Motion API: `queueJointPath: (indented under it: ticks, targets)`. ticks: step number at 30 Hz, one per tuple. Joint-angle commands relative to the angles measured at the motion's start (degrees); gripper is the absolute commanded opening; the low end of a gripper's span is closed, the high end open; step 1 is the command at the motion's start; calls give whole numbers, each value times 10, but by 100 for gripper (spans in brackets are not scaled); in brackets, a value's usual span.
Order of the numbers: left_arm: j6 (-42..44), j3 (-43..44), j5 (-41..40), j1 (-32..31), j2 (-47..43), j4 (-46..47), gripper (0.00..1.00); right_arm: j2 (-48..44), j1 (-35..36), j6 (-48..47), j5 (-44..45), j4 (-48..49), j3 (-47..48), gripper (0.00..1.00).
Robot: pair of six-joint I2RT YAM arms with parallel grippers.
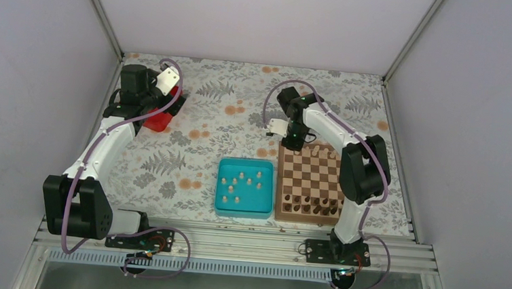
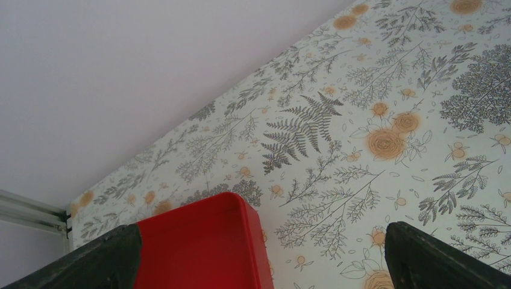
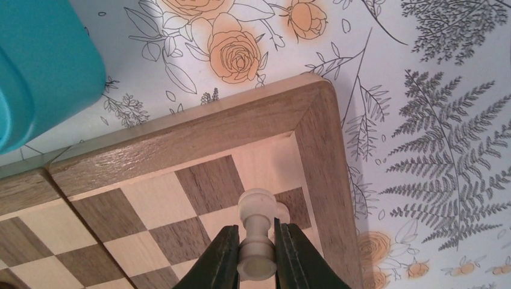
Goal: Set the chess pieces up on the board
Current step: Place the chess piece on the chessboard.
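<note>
My right hand [image 3: 256,248] is shut tight on one pale chess piece [image 3: 255,232]. My two black fingers [image 3: 224,259] press on its sides, and its wide base sticks out past them. I hold it over the board [image 3: 181,135], right by the far left corner, above the squares next to the brown edge. I cannot tell if the piece touches the board.

The other pale chess pieces [image 1: 240,182] sit in the teal tray [image 1: 220,183], which is just beside the board on its left side. A few more pale ones [image 1: 318,149] stand along the far edge of the board. The dark pieces [image 1: 310,206] stand in two rows at the near edge.

My left hand [image 2: 259,265] is far away from the board, up at the far left of the table [image 2: 385,90]. Its fingers [image 2: 90,259] are spread wide apart and hold nothing. A red box [image 2: 199,241] sits below it, between the two fingers.
</note>
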Motion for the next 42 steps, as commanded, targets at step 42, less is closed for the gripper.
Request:
queueJointPath:
  ticks: [42]
  targets:
    - [-2,-7,7,1,1,10,100,74,-11,-15,-16,-4,24,18]
